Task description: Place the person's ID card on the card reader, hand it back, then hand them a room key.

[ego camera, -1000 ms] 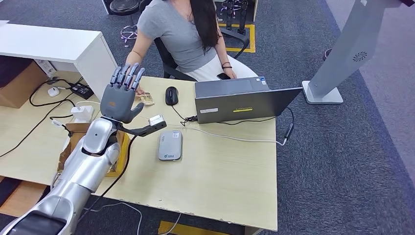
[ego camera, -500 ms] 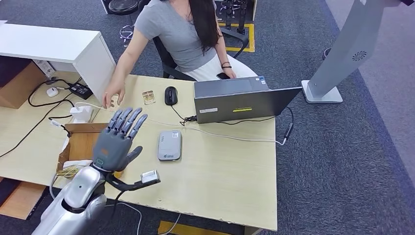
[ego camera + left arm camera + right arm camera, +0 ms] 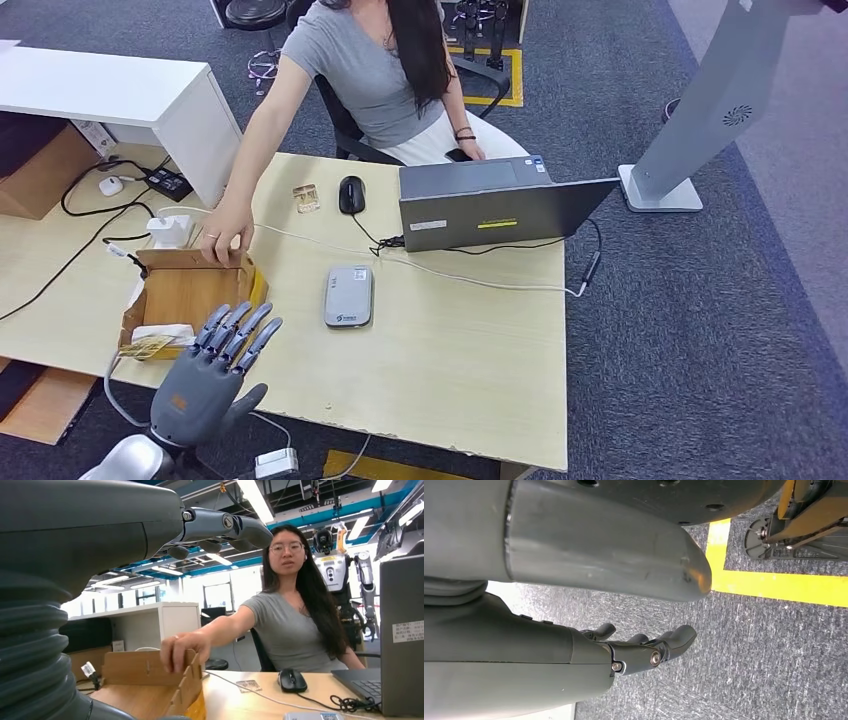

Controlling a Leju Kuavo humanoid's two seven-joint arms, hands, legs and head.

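Left hand: mine, fingers spread, holding nothing, at desk's near-left edge.
ID card: far edge, straight ahead, beyond wooden box.
Nearer arm: left.

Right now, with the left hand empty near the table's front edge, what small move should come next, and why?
Probably draw the left hand back and to the left, away from the wooden box, likely where the room keys sit. The hand is open, holding nothing. The small card lies by the mouse on the person's side, the card reader is bare, and the person's hand rests on the box's far wall, so keep clear.
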